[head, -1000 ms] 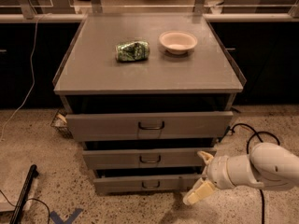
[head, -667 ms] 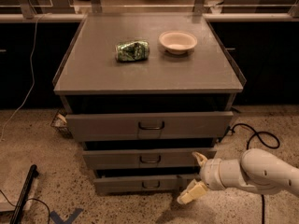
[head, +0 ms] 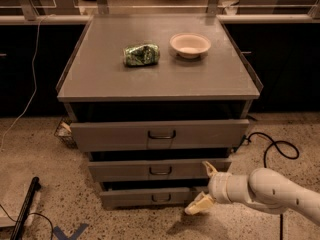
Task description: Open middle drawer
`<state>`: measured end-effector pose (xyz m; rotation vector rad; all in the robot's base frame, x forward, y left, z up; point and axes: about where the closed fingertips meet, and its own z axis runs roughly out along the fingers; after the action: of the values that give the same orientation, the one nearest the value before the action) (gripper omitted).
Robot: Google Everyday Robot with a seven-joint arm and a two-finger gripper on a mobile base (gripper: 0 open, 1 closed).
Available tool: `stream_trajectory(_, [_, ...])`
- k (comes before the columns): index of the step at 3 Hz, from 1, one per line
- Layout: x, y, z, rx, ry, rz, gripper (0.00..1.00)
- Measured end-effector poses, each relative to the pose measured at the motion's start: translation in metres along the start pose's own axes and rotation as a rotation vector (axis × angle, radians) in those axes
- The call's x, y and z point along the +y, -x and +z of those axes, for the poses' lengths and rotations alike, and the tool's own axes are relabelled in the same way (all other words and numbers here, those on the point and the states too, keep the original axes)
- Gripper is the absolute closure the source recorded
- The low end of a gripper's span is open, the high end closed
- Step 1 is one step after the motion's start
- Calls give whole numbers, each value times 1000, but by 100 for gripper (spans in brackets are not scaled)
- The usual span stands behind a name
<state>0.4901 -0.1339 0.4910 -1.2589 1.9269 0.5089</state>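
Presently the gripper (head: 204, 186) sits just beside the right end of the middle drawer (head: 125, 170), slightly lower than its front. The jaws stand wide apart and hold nothing. The upper finger (head: 209, 168) overlaps that drawer's right end; contact cannot be confirmed. The drawer's handle (head: 160, 171) lies apart from the gripper. Above the middle drawer, the tabletop (head: 165, 81) carries a bowl (head: 190, 45) and a green crumpled packet (head: 141, 54).

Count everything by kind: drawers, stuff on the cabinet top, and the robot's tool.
Drawers: 3, top drawer, middle drawer, bottom drawer
Bowl: 1
Green crumpled item: 1
Tool: 1, open, by the lower drawers' right end
Total: 6
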Motion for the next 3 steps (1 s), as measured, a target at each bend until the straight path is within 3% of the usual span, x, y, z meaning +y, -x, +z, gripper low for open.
stream_trajectory(1, [-22, -6, 15, -11, -56, -74, 0])
stream_trajectory(3, [-37, -13, 26, -11, -84, -98, 0])
